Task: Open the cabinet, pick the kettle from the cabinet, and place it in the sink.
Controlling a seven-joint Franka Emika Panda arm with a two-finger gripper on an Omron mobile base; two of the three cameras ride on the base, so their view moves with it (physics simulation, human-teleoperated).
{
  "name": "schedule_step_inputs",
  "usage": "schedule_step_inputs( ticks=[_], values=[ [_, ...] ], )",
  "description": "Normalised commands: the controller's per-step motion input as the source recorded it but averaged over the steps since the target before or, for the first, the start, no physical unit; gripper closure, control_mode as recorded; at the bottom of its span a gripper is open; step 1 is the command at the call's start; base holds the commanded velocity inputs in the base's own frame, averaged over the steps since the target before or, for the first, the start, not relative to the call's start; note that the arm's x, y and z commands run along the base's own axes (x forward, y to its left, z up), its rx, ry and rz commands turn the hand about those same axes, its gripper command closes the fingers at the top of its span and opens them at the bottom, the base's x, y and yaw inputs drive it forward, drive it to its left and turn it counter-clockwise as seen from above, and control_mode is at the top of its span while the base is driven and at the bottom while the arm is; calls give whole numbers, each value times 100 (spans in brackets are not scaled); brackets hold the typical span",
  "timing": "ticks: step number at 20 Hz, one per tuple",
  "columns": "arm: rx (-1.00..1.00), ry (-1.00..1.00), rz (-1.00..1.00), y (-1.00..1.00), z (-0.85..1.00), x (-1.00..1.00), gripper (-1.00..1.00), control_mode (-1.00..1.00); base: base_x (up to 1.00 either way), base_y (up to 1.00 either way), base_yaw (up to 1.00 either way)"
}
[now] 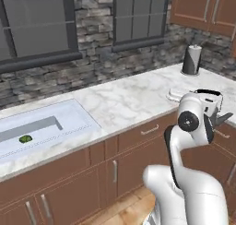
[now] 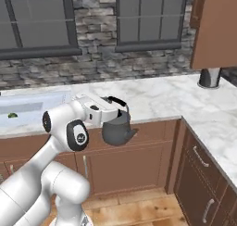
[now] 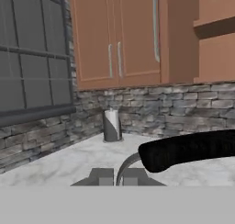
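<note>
The white marble bench point(image 1: 124, 99) carries the sink point(image 1: 69, 120) at its left end. Well to the sink's right, against the stone wall in the corner, a paper-towel roll point(image 1: 191, 59) stands upright.

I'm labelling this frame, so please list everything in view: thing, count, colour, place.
kettle: one, dark grey, black handle, held at the counter's front edge.
sink: one, pale white, left in the counter.
small object: one, green, in the sink.
cabinet: two doors shut, one to their right open, reddish-brown, on the wall.
paper towel roll: one, grey, back corner of the counter.
windows: two, dark-framed, stone wall.
counter: one, white marble.
gripper: one, white, shut on the kettle's handle.
</note>
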Motion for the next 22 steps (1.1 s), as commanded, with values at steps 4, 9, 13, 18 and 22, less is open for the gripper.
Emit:
schedule_step_inputs(
  ticks=[4,9,13,18,22],
  values=[
    [0,0,0,0,0,0,100,100,-10,17,60],
    [0,0,0,0,0,0,100,100,-1,24,29],
    [0,0,0,0,0,0,100,100,0,44,2],
    [0,0,0,0,0,0,100,100,0,58,0],
    [0,0,0,0,0,0,100,100,0,68,0]
  ],
)
